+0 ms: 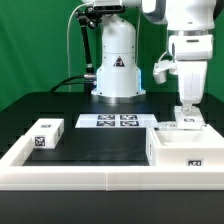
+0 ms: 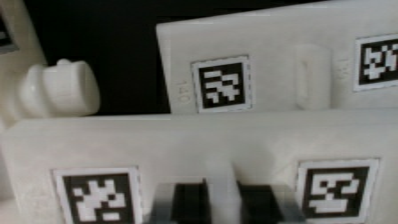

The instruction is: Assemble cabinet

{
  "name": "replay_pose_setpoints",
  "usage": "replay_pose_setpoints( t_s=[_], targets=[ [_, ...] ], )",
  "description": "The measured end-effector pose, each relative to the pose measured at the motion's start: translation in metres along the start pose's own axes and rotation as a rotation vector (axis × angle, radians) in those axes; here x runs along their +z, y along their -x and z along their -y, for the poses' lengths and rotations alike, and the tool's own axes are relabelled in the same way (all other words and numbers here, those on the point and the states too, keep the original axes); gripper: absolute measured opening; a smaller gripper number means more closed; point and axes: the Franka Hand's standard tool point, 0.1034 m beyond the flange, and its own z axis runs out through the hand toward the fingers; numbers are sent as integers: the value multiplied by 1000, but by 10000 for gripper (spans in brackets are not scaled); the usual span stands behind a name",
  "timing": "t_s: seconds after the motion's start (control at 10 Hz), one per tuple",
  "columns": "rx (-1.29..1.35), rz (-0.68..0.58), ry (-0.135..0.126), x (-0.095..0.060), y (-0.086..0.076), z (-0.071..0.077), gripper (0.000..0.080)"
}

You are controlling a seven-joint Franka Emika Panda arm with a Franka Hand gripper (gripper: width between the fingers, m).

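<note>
In the exterior view my gripper [image 1: 187, 108] reaches down onto a white tagged cabinet part [image 1: 186, 124] at the exterior view's right, just behind the large white cabinet body [image 1: 185, 152]. In the wrist view the two black fingertips [image 2: 191, 202] stand close together around a narrow white strip of the near white part [image 2: 214, 150], which bears two marker tags. My gripper [image 2: 226, 202] looks shut on it. Behind it stands another white tagged part [image 2: 267, 60], and a rounded white knob [image 2: 54, 90] shows beside it. A small white tagged block [image 1: 45, 135] sits at the exterior view's left.
The marker board [image 1: 115, 121] lies at the table's middle back, before the robot's white base [image 1: 117, 65]. A long white rim [image 1: 100, 178] runs along the table's front edge. The table top is black.
</note>
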Motion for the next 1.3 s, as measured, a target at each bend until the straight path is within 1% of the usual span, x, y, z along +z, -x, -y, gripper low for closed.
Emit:
replay_pose_setpoints(
  t_s=[0.5,1.0,1.3],
  targets=[
    [5,1,-5,2,2,0,70],
    [17,-13,5,4,-1,-19,70],
    [19,-14,7,4,-1,-20,70]
  ],
)
